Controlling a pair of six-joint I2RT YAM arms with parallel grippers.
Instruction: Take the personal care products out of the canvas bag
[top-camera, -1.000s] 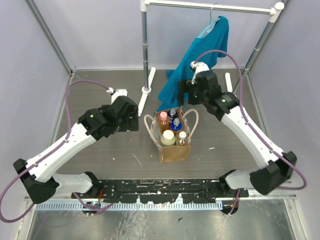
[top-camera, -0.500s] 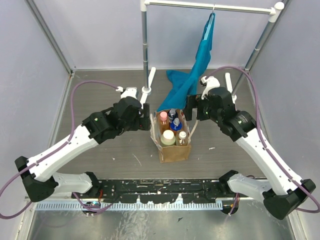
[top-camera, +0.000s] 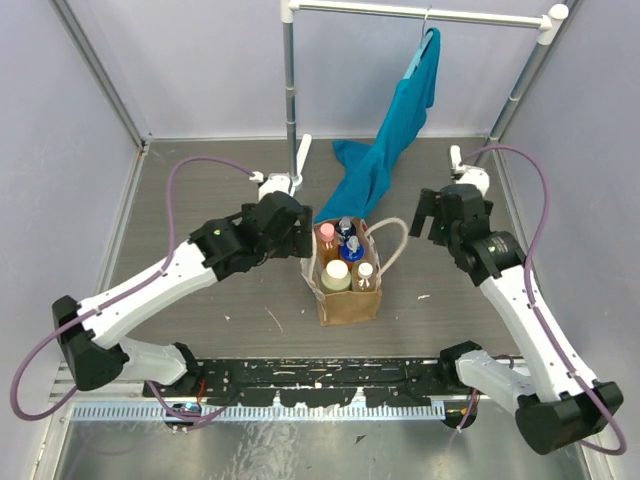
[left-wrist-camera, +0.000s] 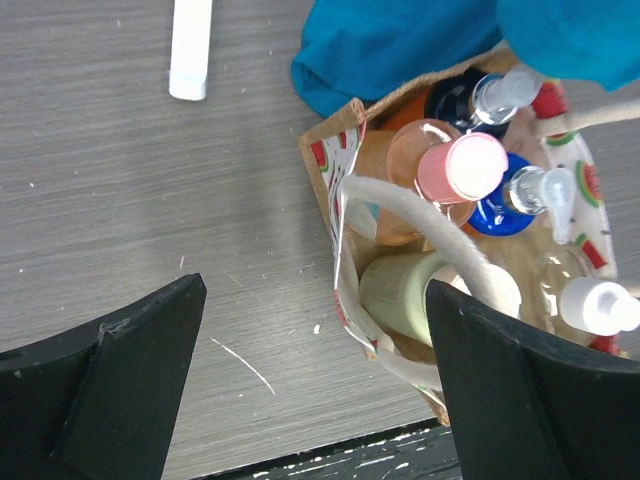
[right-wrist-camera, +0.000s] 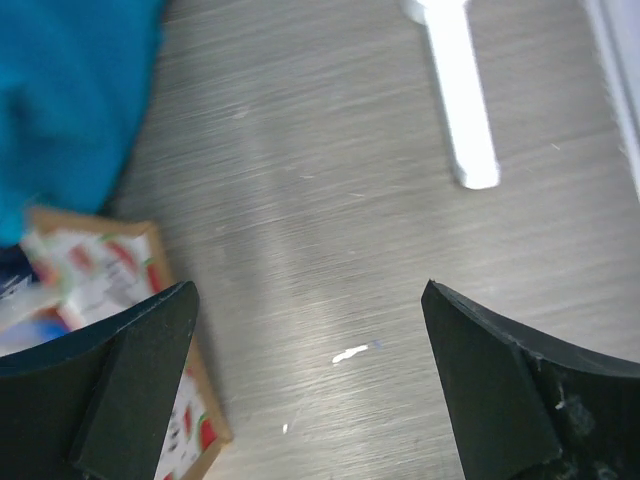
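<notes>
The tan canvas bag (top-camera: 349, 303) stands at the table's middle, open at the top. It holds a pink-capped amber bottle (top-camera: 326, 231), a blue pump bottle (top-camera: 351, 248), a pale yellow-green bottle (top-camera: 336, 276) and a white-capped amber bottle (top-camera: 365, 271). My left gripper (top-camera: 303, 235) is open at the bag's left rim. In the left wrist view it (left-wrist-camera: 315, 300) straddles the bag's left wall (left-wrist-camera: 338, 215), with the pale bottle (left-wrist-camera: 400, 290), the pink cap (left-wrist-camera: 462, 166) and a cream handle (left-wrist-camera: 440, 235) just inside. My right gripper (top-camera: 427, 222) is open and empty, right of the bag, over bare table (right-wrist-camera: 308, 295).
A teal garment (top-camera: 395, 135) hangs from the white rack (top-camera: 291, 100) and drapes onto the table behind the bag. The rack's white feet (right-wrist-camera: 460, 100) lie on the table at the back. The bag's right handle (top-camera: 398, 245) loops out to the right.
My left gripper has moved right, up to the bag's left rim. My right gripper has drawn back to the right, away from the bag. The right handle now hangs outward.
</notes>
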